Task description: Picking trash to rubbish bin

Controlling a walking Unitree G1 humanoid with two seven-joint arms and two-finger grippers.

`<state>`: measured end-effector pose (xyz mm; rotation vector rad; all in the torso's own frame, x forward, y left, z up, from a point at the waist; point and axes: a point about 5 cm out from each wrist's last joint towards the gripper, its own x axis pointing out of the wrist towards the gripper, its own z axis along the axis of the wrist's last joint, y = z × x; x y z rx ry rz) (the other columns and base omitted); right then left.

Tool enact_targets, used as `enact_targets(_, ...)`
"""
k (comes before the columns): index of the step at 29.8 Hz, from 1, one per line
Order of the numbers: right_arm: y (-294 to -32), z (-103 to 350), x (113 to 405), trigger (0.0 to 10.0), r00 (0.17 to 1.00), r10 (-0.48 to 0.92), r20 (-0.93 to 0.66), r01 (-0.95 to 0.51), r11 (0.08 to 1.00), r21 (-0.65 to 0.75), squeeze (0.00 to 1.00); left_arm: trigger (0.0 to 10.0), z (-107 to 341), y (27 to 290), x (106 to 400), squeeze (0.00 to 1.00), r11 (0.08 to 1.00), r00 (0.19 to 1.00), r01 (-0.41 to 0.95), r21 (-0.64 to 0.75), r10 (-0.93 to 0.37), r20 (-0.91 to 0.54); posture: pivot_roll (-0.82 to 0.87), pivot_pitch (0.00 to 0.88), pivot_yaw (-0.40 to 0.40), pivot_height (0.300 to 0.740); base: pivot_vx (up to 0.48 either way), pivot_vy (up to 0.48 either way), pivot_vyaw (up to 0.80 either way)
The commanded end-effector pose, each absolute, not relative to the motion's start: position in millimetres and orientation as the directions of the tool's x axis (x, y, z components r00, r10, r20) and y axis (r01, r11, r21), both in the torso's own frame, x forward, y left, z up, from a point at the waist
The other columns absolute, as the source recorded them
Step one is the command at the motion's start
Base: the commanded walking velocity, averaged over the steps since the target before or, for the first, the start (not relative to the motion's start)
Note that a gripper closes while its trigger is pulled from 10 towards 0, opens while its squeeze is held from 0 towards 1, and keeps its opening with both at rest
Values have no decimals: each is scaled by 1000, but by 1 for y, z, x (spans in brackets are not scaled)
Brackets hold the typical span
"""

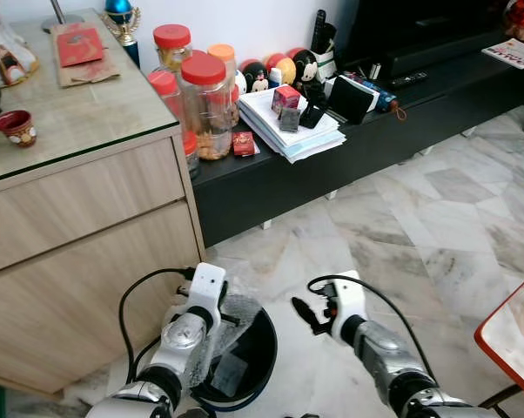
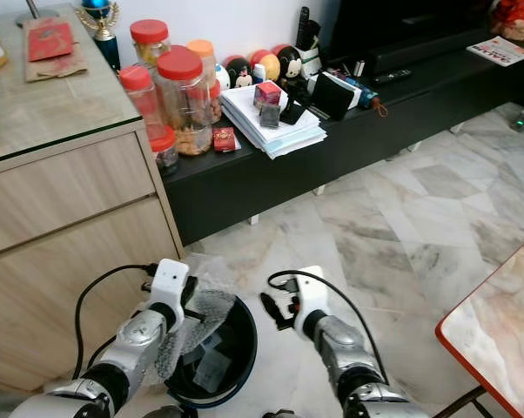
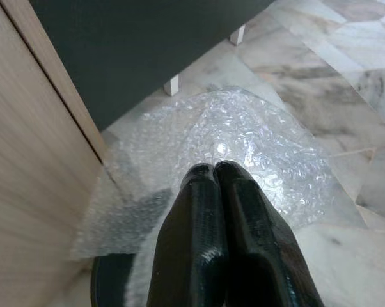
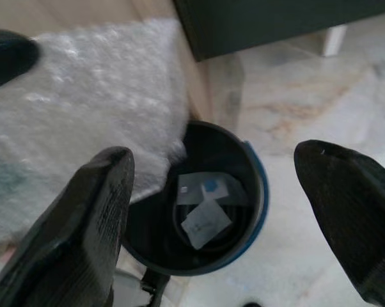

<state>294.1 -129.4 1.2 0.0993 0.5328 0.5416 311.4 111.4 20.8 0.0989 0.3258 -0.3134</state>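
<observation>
A crumpled sheet of clear bubble wrap (image 3: 256, 134) hangs over the far-left rim of a round black rubbish bin (image 1: 264, 361) on the floor at my feet. My left gripper (image 3: 215, 167) is shut on the wrap, fingers pressed together, just above the bin beside the wooden cabinet. My right gripper (image 2: 276, 311) stands open to the right of the bin with nothing between its fingers. Looking along it in the right wrist view, the bin (image 4: 259, 185) holds a few paper scraps (image 4: 205, 206), and the bubble wrap (image 4: 90, 89) drapes over its far side.
A wooden drawer cabinet (image 1: 88, 226) stands close on the left. Behind it runs a low black console (image 1: 349, 148) with red-lidded jars (image 1: 204, 104), stacked papers (image 1: 288, 131) and toys. A red-edged table corner (image 1: 514, 335) juts in at the right. Marble floor (image 1: 419, 226) lies ahead.
</observation>
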Motion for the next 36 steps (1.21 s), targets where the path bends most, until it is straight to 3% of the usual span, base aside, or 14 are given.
enact_targets(1, -128, 12, 303, 10000, 738, 533, -413, -503, 843, 190, 0, 10000, 9, 110, 304, 0, 946, 869, 324, 18, -290, -400, 57, 164, -47, 740, 0, 0, 0)
enact_targets(5, -131, 20, 309, 10000, 771, 517, -373, -485, 855, 182, 0, 10000, 0, 109, 296, 0, 946, 848, 325, -3, -293, -441, 50, 163, -45, 740, 0, 0, 0)
enact_targets(16, -131, 25, 312, 10000, 762, 543, -353, -520, 838, 166, 0, 10000, -1, 113, 295, 0, 950, 850, 314, 9, -276, -449, 42, 151, -51, 740, 0, 0, 0)
enact_targets(17, -131, 25, 312, 10000, 762, 545, -350, -522, 837, 166, 0, 10000, -1, 113, 296, 839, 950, 852, 311, 10, -274, -446, 39, 149, -52, 740, 0, 0, 0)
enact_targets(18, -130, 26, 312, 10000, 762, 546, -349, -523, 836, 166, 0, 10000, -1, 113, 296, 839, 950, 852, 311, 10, -274, -445, 39, 149, -52, 740, 0, 0, 0)
enact_targets(19, -131, 26, 313, 10000, 765, 541, -351, -522, 839, 155, 0, 10000, 0, 113, 296, 1000, 950, 853, 312, 13, -273, -445, 40, 153, -54, 740, 0, 0, 0)
enact_targets(36, -130, 26, 312, 10000, 762, 541, -356, -528, 837, 142, 0, 10000, 0, 113, 295, 1000, 954, 862, 298, 5, -267, -431, 47, 182, -71, 740, 0, 0, 0)
